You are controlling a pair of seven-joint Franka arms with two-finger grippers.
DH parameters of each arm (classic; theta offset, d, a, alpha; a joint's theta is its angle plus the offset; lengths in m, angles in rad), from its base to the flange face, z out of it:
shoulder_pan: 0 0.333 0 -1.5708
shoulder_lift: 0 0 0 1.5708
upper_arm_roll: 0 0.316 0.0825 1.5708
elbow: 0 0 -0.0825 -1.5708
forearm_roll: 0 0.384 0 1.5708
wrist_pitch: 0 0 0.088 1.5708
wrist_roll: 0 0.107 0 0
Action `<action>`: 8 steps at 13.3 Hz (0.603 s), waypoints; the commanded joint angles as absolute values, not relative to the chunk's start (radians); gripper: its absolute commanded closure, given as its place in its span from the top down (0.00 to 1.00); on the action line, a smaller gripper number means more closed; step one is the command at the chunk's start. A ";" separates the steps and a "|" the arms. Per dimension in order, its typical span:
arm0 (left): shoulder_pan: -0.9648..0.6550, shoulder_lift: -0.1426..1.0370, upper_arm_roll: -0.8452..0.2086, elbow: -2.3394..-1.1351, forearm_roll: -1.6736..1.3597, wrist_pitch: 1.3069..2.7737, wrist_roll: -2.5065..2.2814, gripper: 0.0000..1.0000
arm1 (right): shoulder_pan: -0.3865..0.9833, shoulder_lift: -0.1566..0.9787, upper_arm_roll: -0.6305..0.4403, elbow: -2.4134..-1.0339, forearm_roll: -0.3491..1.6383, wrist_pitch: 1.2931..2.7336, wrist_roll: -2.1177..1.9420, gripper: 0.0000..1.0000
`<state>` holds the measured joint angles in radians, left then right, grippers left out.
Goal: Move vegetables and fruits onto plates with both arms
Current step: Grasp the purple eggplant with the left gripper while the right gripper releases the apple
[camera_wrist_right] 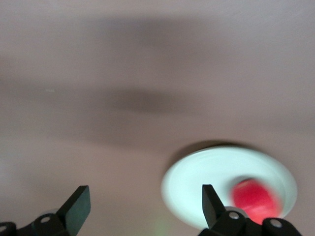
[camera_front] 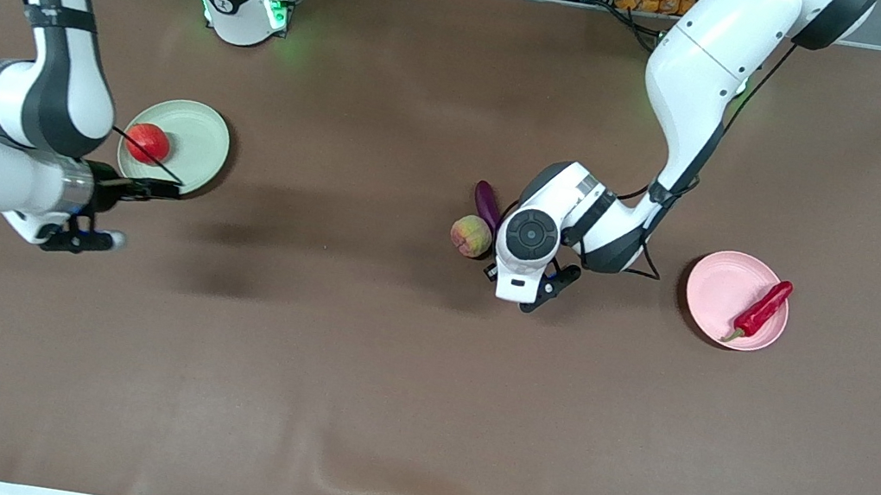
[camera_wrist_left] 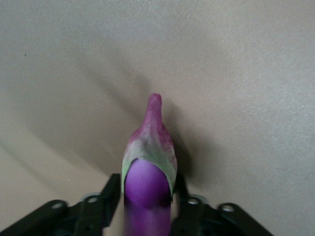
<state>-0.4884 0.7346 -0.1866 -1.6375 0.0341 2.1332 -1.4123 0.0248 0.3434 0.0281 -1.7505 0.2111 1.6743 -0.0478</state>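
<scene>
The left gripper [camera_wrist_left: 146, 204] had its fingers closing around the purple eggplant [camera_wrist_left: 147, 172] beside the peach [camera_front: 471, 235], so lift straight, while the empty right gripper [camera_wrist_right: 142, 206] waited spread wide near the green plate [camera_wrist_right: 197, 182]

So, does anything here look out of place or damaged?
Nothing stands out. The pomegranate lies on the green plate, the chili on the pink plate, both unspilled. The peach sits on the table beside the eggplant.
</scene>
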 commanded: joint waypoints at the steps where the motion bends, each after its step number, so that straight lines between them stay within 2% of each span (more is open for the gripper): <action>1: -0.485 0.718 -0.181 -1.615 0.032 2.030 -1.367 0.00 | 0.154 0.376 0.018 -1.666 0.308 1.606 0.238 1.00; 3: -0.482 0.680 -0.181 -1.614 0.029 1.927 -1.275 0.00 | 0.205 0.396 0.018 -1.672 0.388 1.612 0.336 1.00; 6: -0.457 0.596 -0.179 -1.614 0.021 1.797 -1.152 0.00 | 0.213 0.439 0.018 -1.677 0.532 1.621 0.411 1.00; 8: -0.416 0.526 -0.179 -1.612 0.021 1.726 -1.053 0.00 | 0.247 0.456 0.018 -1.745 0.641 1.704 0.414 1.00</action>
